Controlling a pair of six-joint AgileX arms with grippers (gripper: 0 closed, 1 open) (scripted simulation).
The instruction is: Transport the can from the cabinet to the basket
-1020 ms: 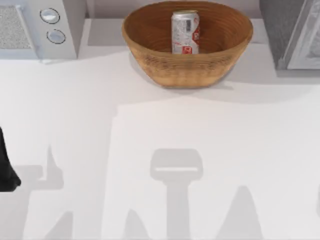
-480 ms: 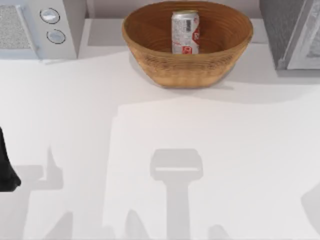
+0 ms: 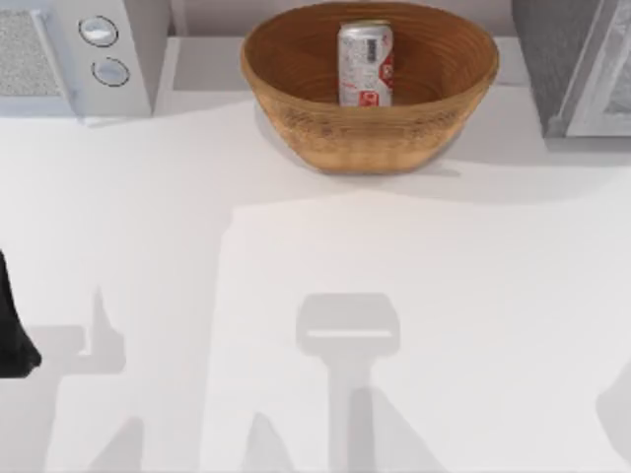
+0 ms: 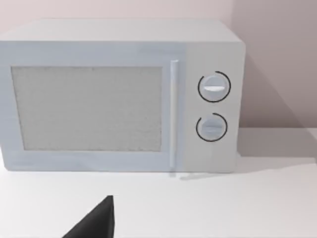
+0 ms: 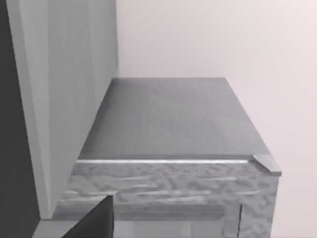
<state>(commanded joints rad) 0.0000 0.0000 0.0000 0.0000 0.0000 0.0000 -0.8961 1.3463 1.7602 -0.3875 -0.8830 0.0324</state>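
Note:
The silver can (image 3: pixel 366 63) with red marks stands upright inside the brown wicker basket (image 3: pixel 296 108), at the back middle of the table. Neither gripper is near it. My left arm (image 3: pixel 10 330) rests as a dark shape at the table's left edge, well in front of the basket. A dark part of my left gripper (image 4: pixel 94 223) faces the white microwave (image 4: pixel 119 94). A dark part of my right gripper (image 5: pixel 94 218) faces the grey cabinet (image 5: pixel 168 119), whose top is bare.
The white microwave (image 3: pixel 89 49) with two round knobs stands at the back left. The grey cabinet (image 3: pixel 562 59) stands at the back right, with a lighter door panel (image 3: pixel 611 89) beside it. Arm shadows fall on the white table (image 3: pixel 325 256).
The shadows along the table's near edge have shifted. The can, the basket and my left arm have stayed put.

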